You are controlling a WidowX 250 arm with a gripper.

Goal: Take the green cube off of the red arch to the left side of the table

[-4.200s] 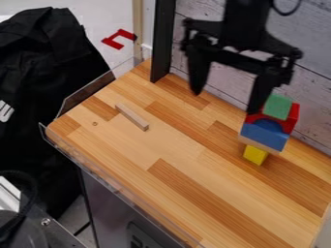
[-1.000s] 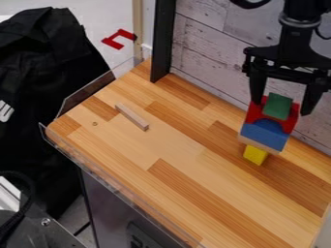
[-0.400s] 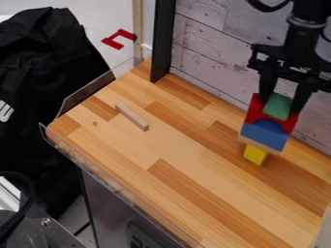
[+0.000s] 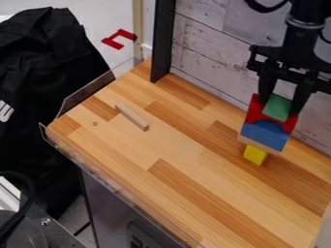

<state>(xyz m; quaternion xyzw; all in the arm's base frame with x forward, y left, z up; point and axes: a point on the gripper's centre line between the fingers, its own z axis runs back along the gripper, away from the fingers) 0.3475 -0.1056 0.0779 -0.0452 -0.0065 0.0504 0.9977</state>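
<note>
The black gripper (image 4: 278,107) hangs over the stack at the right of the table (image 4: 184,150), its fingers (image 4: 267,87) closed in on the green cube (image 4: 277,108), one at each side, with the cube filling the space between their tips; how tightly they press cannot be made out. The cube is on top of the red arch (image 4: 254,109), which sits on a blue block (image 4: 263,134); beneath that come a thin wooden plank (image 4: 249,142) and a yellow block (image 4: 255,154) on the tabletop. The cube and the fingers cover part of the arch, and where the far fingertip ends against the red is hard to read. Only a narrow edge of the plank shows under the blue, and the top of the yellow block is hidden. The arm is cut off by the top edge, and the gripper's outer part by the right edge. A wooden stick (image 4: 132,116) lies well apart, toward the table's upper left
</note>
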